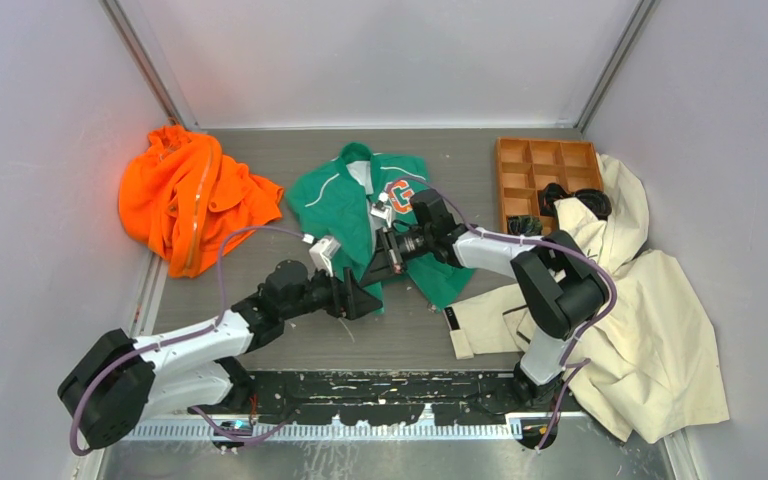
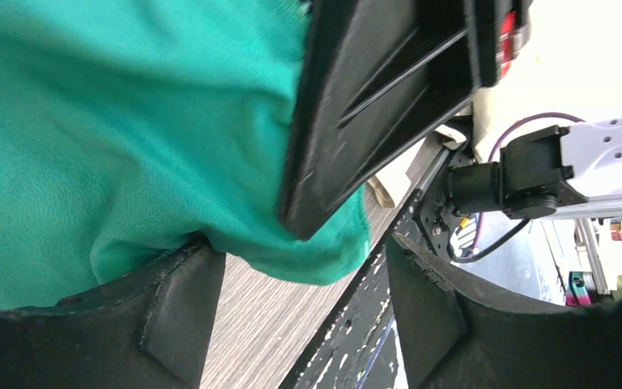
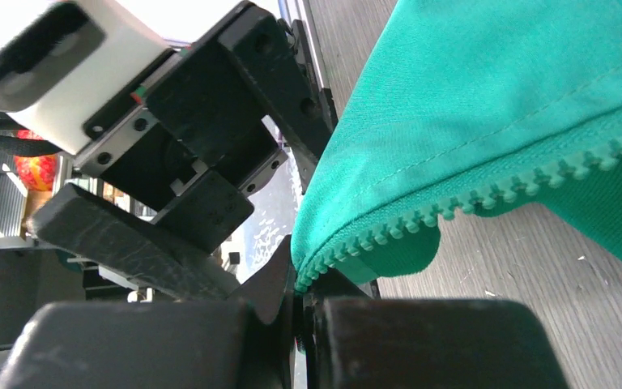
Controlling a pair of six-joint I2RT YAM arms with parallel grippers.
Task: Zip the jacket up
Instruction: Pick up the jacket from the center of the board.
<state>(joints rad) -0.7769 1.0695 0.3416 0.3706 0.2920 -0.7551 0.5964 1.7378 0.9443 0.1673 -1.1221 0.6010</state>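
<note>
The green jacket [image 1: 345,200] with the orange "G" patch [image 1: 400,193] lies at the middle of the table, its lower front lifted. My right gripper [image 1: 382,262] is shut on the jacket's zipper edge; in the right wrist view the green zipper teeth [image 3: 470,203] run into the closed jaws [image 3: 301,304]. My left gripper [image 1: 362,298] is open just below it. In the left wrist view the jacket's hem corner [image 2: 324,251] hangs between the spread fingers [image 2: 178,316], resting against the left one. The zipper slider is not visible.
A bright orange garment [image 1: 190,195] lies at the left wall. A cream coat [image 1: 620,310] spreads over the right side. A wooden compartment tray [image 1: 545,170] with black items [image 1: 572,200] stands at the back right. Grey walls close in both sides.
</note>
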